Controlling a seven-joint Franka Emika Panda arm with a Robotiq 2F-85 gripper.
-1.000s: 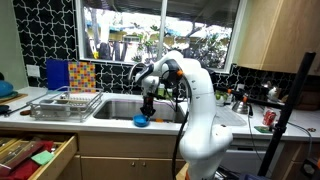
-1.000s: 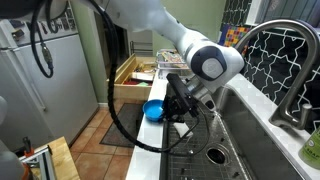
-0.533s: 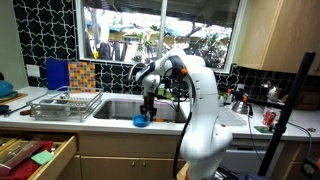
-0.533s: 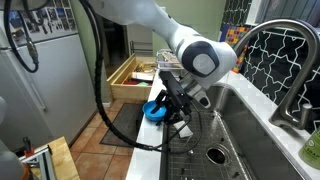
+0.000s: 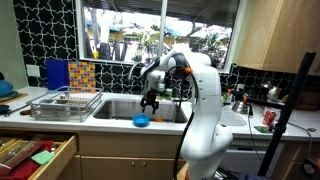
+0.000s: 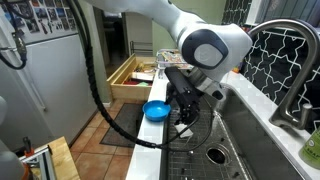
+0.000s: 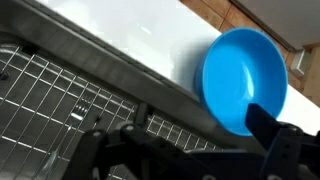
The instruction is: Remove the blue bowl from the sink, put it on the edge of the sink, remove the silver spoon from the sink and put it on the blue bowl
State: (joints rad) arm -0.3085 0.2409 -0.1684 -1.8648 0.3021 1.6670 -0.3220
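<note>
The blue bowl (image 5: 141, 121) (image 6: 156, 110) rests on the pale front edge of the sink (image 5: 118, 107), free of any grip. In the wrist view the blue bowl (image 7: 243, 78) lies on the white ledge beside the sink's wire grid (image 7: 60, 90). My gripper (image 5: 151, 103) (image 6: 184, 120) hangs just above and to the basin side of the bowl, open, with nothing between its fingers. One dark finger (image 7: 278, 140) shows beside the bowl's rim. I cannot make out the silver spoon in any view.
A wire dish rack (image 5: 66, 104) stands on the counter beside the basin. An open drawer (image 5: 35, 155) (image 6: 135, 72) juts out below the counter. A curved faucet (image 6: 285, 70) rises at the far side, and a red can (image 5: 268, 118) stands further along.
The gripper went from shut on the bowl to open, let the bowl go on the sink's edge, and lifted away over the basin.
</note>
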